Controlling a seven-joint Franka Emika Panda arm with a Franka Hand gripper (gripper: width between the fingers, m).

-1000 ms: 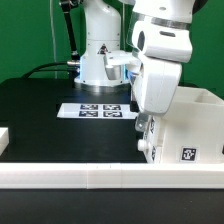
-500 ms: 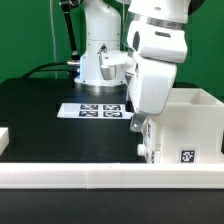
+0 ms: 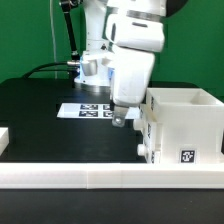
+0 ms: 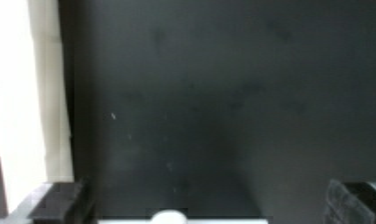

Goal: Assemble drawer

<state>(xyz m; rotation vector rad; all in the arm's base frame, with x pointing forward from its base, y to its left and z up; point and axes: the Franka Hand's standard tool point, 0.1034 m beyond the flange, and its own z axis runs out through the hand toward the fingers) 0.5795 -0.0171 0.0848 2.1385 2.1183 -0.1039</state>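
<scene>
Arm has swung toward the exterior view's left and lifted off the drawer (image 3: 183, 125); in the 2 earlier frames its body covered the housing's open top, and now that opening is fully exposed. Tool (image 3: 121, 121) hangs just beside the housing's near corner, above the bench (image 3: 40, 115) and close to the marker board (image 3: 92, 110), touching nothing that I can see.

Wrist view: bare dark bench surface and a white round knob on a white edge between the 2 fingertips (image 4: 60, 200), with a pale strip along one edge. Fingers stand apart, nothing held.

Drawer housing sits at the exterior view's right, upright, against the long white border wall (image 3: 100, 178), 1 tag visible on its front face. Trays with white knobs show at its left side; a small white piece (image 3: 4, 138) shows at the far left edge, too cropped to identify.

Judgement: the tool has let go of the housing after placing or nudging it. Next step is probably fetching another tray. Assembly is well along.
</scene>
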